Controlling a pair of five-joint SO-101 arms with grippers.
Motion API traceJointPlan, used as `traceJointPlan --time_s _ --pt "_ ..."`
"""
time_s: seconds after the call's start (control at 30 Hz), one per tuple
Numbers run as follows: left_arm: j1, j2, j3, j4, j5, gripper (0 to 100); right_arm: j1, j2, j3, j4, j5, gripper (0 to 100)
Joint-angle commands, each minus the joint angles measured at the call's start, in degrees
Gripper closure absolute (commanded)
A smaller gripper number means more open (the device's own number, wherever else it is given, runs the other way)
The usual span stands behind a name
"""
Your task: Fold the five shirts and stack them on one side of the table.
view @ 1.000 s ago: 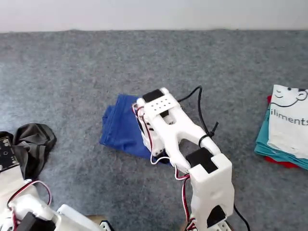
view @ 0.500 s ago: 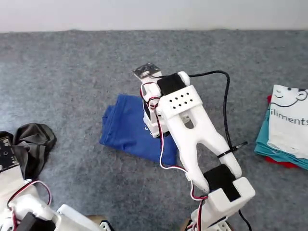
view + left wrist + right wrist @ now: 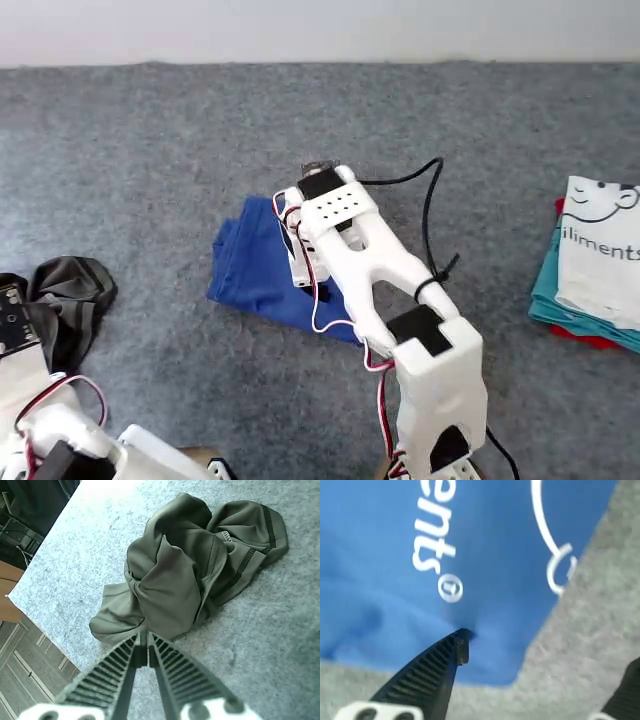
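A folded blue shirt [image 3: 255, 265] with white print [image 3: 435, 555] lies mid-table. My right gripper [image 3: 547, 661] is open and low over it, one fingertip [image 3: 461, 645] pressing into the cloth near its edge, the other finger out over the grey table cover. In the high view the right arm [image 3: 350, 250] covers the shirt's right part. A crumpled dark grey shirt [image 3: 70, 300] [image 3: 190, 575] lies at the table's left. My left gripper [image 3: 148, 647] is shut and empty, just short of it. At the right edge a white shirt [image 3: 600, 250] tops a stack of teal and red ones [image 3: 550, 300].
The grey felt table cover [image 3: 150, 150] runs to a white wall at the back. In the left wrist view the table's edge [image 3: 45, 615] is close beside the dark shirt, with floor below. Bare cover lies between the blue shirt and the stack.
The right arm lifted and swung toward the back half a second ago, then came back down onto the blue shirt. The shirts and the left arm have stayed put.
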Motion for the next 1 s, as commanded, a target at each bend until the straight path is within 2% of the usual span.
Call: traceJointPlan --time_s 0.0,0.2,0.27,0.37,0.57,0.67,0.77,0.97 --pt "-0.1 -0.3 -0.4 -1.0 -0.1 98 -0.4 2.0 -2.2 -4.8 -1.1 53.4" --pt "-0.1 -0.3 -0.4 -1.0 -0.1 98 -0.5 7.6 -2.2 -7.0 -2.7 53.5" --pt "-0.1 -0.3 -0.4 -1.0 -0.1 98 -0.2 8.9 -2.2 -6.8 -2.7 56.3" --pt "-0.1 -0.3 -0.4 -1.0 -0.1 98 -0.1 9.7 -2.2 -6.8 -2.5 67.7" --pt "-0.1 -0.3 -0.6 -1.0 -0.2 98 0.0 9.5 -2.2 -6.6 -1.5 99.8" --pt "-0.1 -0.3 -0.6 -1.0 -0.2 98 0.0 9.5 -2.6 -4.1 1.3 95.2" --pt "-0.1 -0.3 -0.4 -1.0 -0.2 98 0.0 9.5 -4.9 -0.1 2.3 99.4" --pt "-0.1 -0.3 -0.5 -1.0 -0.4 98 0.0 8.9 -9.7 10.7 6.6 99.0"
